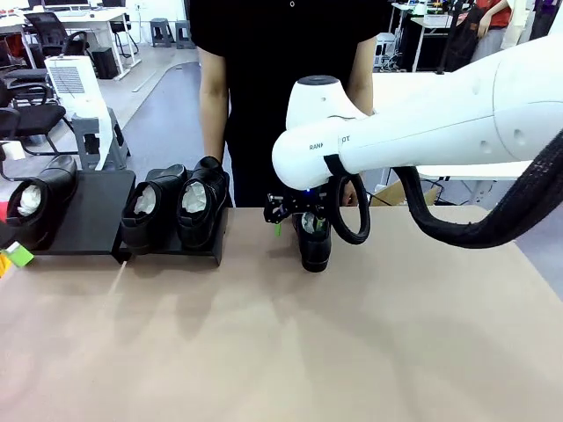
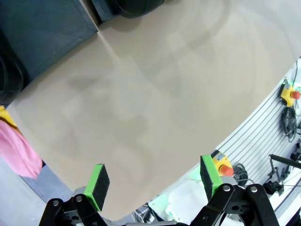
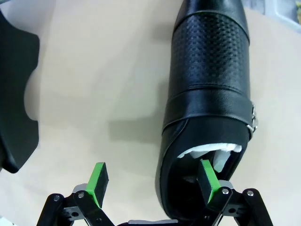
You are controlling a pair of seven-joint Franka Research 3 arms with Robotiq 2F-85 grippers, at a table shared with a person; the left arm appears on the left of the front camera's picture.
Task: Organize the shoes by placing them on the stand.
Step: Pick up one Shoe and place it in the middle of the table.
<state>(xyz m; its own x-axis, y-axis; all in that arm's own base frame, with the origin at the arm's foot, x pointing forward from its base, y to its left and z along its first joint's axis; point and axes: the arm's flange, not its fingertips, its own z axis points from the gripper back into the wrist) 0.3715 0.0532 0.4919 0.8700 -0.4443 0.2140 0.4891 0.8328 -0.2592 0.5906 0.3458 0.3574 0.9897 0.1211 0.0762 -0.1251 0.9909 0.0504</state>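
Note:
The black stand [image 1: 95,214] sits at the table's far left. One glossy black shoe [image 1: 37,207] rests on its left platform, and two shoes [image 1: 145,211] [image 1: 203,207] stand side by side on the right platform, all stuffed with white paper. A fourth shoe [image 1: 314,244] [image 3: 207,84] stands on the table near the middle. My right gripper [image 1: 296,221] [image 3: 153,181] hangs open just over its heel end, one pad [image 3: 207,176] over the paper-filled opening and the other [image 3: 99,181] outside the shoe's side. My left gripper [image 2: 154,181] is open above bare table, holding nothing.
A person in black stands at the far edge behind the shoes. The stand's corner [image 2: 42,28] shows at the top left of the left wrist view. Pink and yellow items [image 2: 19,148] lie beyond the table's left edge. The tan tabletop [image 1: 281,343] lies bare toward me.

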